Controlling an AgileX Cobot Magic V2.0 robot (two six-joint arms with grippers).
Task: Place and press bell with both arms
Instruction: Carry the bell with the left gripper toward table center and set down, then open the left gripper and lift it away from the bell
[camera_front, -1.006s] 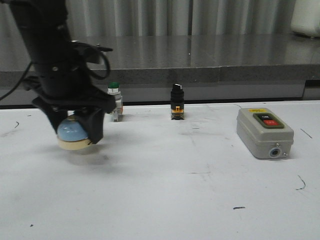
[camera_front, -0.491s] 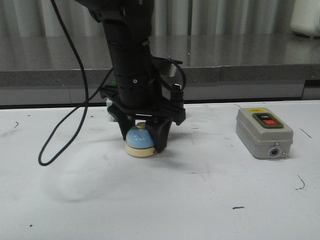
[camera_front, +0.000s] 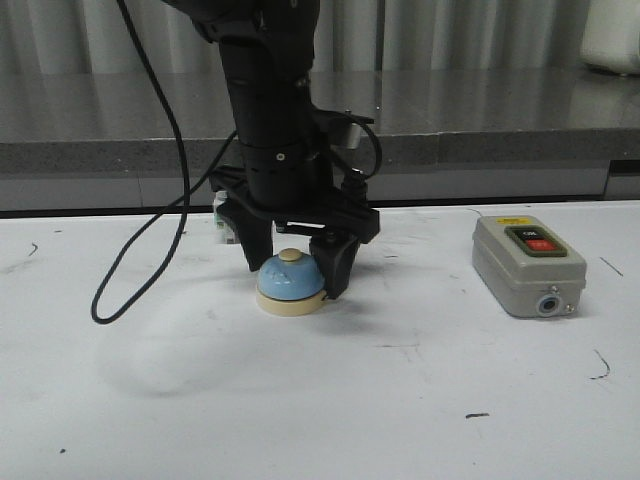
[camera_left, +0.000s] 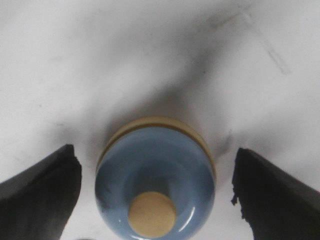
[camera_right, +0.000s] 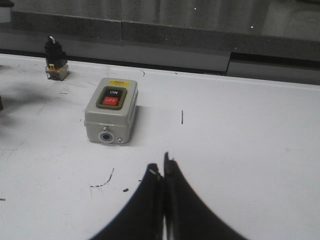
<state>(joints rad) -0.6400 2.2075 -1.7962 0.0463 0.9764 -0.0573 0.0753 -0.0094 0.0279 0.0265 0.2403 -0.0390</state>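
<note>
Since half a second ago, our bulky black left arm (camera_front: 268, 120) has moved to the right, and its black two-finger gripper (camera_front: 297, 270) has opened: the jaws now stand apart on both sides of the small light-blue dome-shaped bell with cream base and cream button (camera_front: 290, 284), with white table showing in the gaps in the wrist view. The bell rests upright on the white table (camera_front: 400, 400), near its middle, with the grey switch box with red and black buttons (camera_front: 527, 264) well apart at 3 o'clock from it. We judge the placing as done and the pressing still to come. Our right gripper (camera_right: 163, 172) hangs with its jaws closed together on nothing, the switch box at 11 o'clock from it.
</note>
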